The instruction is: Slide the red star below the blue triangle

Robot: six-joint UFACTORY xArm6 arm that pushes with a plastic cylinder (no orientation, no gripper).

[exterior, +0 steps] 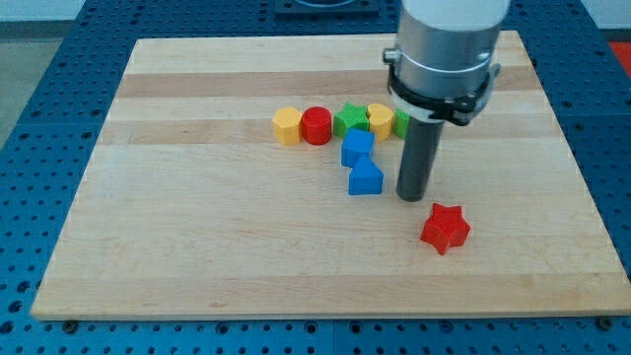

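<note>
The red star [445, 228] lies on the wooden board [197, 237] at the view's lower right. The blue triangle [365, 177] sits near the middle, to the star's upper left. My tip [412, 197] stands on the board between them, just right of the blue triangle and up-left of the red star, touching neither.
A second blue block [357, 147] sits just above the triangle. Above it runs a row: yellow hexagon [287, 125], red cylinder [316, 125], green star [350, 120], yellow block [380, 118], and a green block [401, 122] partly hidden behind the rod.
</note>
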